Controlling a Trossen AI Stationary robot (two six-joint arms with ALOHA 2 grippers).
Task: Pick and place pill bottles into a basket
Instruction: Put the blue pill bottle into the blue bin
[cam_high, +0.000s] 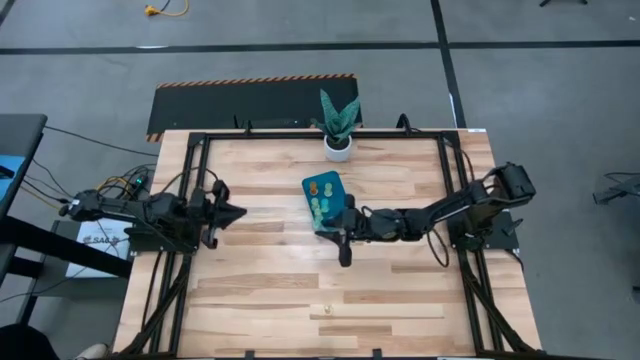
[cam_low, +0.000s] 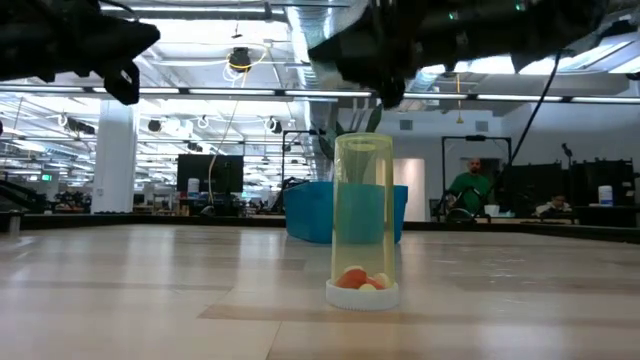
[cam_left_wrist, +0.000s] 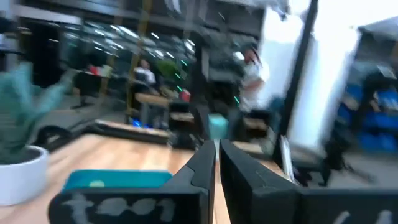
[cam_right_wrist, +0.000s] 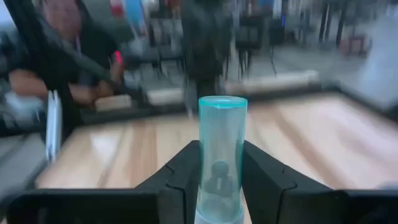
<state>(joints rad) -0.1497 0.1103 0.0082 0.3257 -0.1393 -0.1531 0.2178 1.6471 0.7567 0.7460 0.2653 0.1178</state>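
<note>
The teal-blue basket (cam_high: 309, 196) stands mid-table with several pill bottles (cam_high: 319, 204) lying in it; it also shows in the low view (cam_low: 300, 212) and the left wrist view (cam_left_wrist: 118, 179). My right gripper (cam_high: 338, 224) reaches in from the table's right, at the basket's near right corner, shut on a teal pill bottle (cam_right_wrist: 222, 143). A yellow pill bottle (cam_low: 364, 215) stands on its white cap near the table's front edge (cam_high: 322, 311). My left gripper (cam_high: 240, 212) hovers shut at the table's left, pointing toward the basket. My right gripper pinches the teal pill bottle by its two sides (cam_right_wrist: 222, 177) between its two fingers (cam_right_wrist: 183, 168). The fingers come about level from the table's right, and the bottle stands upright across them, its free end (cam_right_wrist: 222, 102) sticking up above the fingertips. It is held clear of the table.
A white pot with a green plant (cam_high: 338, 140) stands at the table's far edge, behind the basket. Black rails (cam_high: 300, 133) frame the tabletop. Bare wood lies between the basket and the yellow bottle. A person (cam_low: 470, 190) sits in the room beyond.
</note>
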